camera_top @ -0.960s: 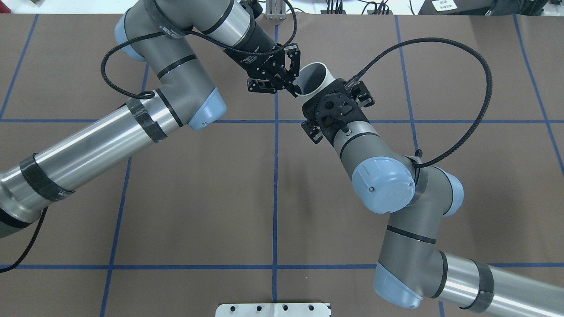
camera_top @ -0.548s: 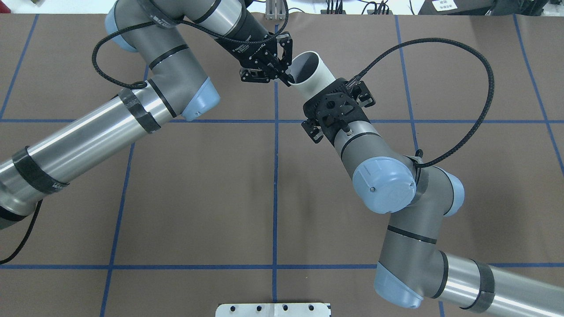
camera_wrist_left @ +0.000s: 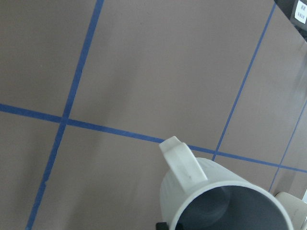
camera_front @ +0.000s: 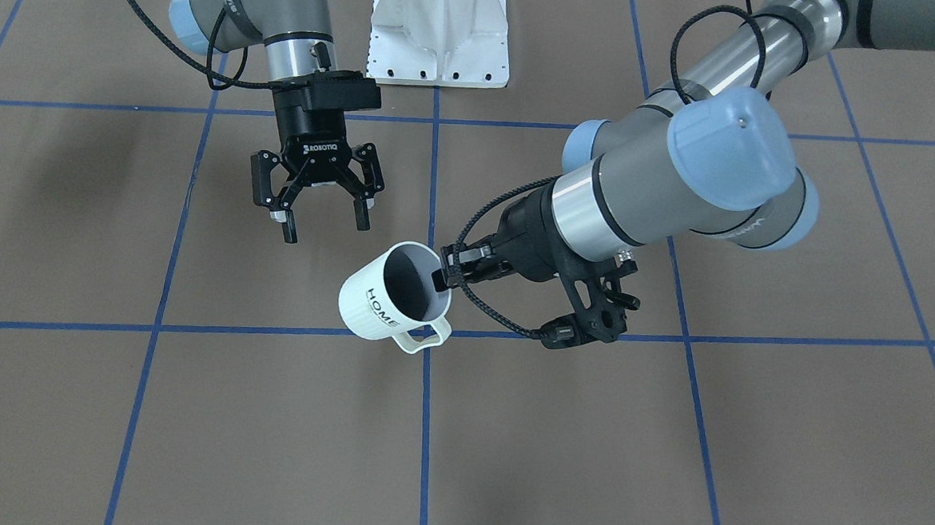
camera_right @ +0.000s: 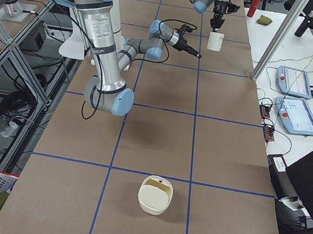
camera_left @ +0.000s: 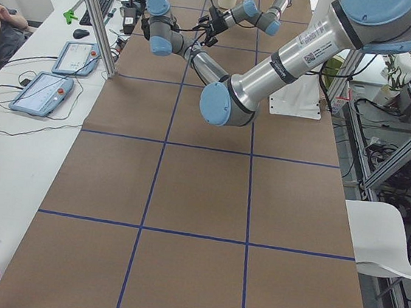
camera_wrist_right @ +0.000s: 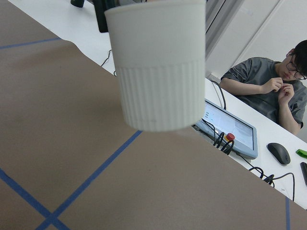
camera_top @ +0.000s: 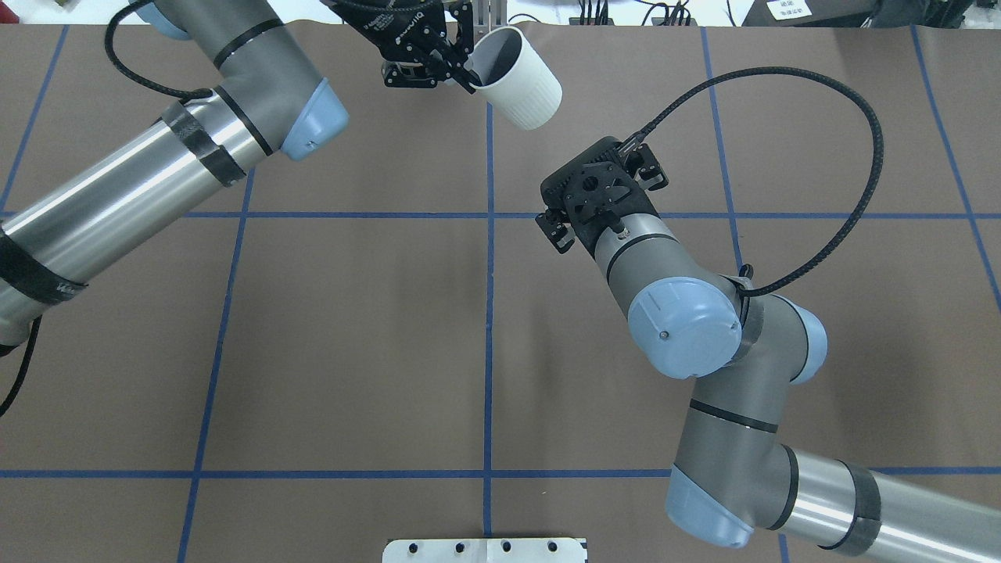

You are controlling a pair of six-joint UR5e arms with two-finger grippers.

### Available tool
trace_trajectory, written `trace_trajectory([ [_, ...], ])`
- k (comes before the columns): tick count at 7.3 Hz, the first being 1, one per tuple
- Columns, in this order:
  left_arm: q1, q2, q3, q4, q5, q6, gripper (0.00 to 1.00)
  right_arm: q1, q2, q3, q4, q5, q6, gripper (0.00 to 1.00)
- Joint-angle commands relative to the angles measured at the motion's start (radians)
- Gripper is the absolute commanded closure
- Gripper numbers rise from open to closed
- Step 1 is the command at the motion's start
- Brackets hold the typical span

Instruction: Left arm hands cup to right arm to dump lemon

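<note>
The left gripper [camera_front: 439, 279] clamps the rim of the tilted cup [camera_front: 369, 307], apart from the wide-open right gripper [camera_front: 325, 228].

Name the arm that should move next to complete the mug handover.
Left, probably: the right gripper hangs open and empty clear of the cup, which is being drawn away from it; the left gripper is shut on the rim.

Seen from overhead, the left arm [camera_top: 156, 164] stretches toward 1 o'clock, its left gripper [camera_top: 463, 75] pinching the cup [camera_top: 528, 98] by the rim. The right arm [camera_top: 665, 258] angles toward 11 o'clock, the right gripper [camera_front: 325, 229] with its 2 fingers spread, holding nothing.
</note>
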Motion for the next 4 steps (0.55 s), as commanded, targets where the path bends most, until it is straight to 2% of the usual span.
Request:
trace_trajectory([
  [1,-0.059,0.059,-0.002,-0.004,-0.009,0.037,1.00,0.055,-0.011,0.009,-0.017,0.072,0.022,0.00],
  [2,-0.082,0.093,-0.010,-0.004,-0.009,0.077,1.00,0.113,-0.014,0.009,-0.059,0.147,0.022,0.00],
  [3,-0.131,0.115,-0.027,-0.002,-0.006,0.120,1.00,0.200,-0.028,0.010,-0.104,0.284,0.022,0.00],
  [4,-0.168,0.157,-0.062,-0.002,-0.008,0.163,1.00,0.313,-0.049,0.011,-0.139,0.479,0.022,0.00],
])
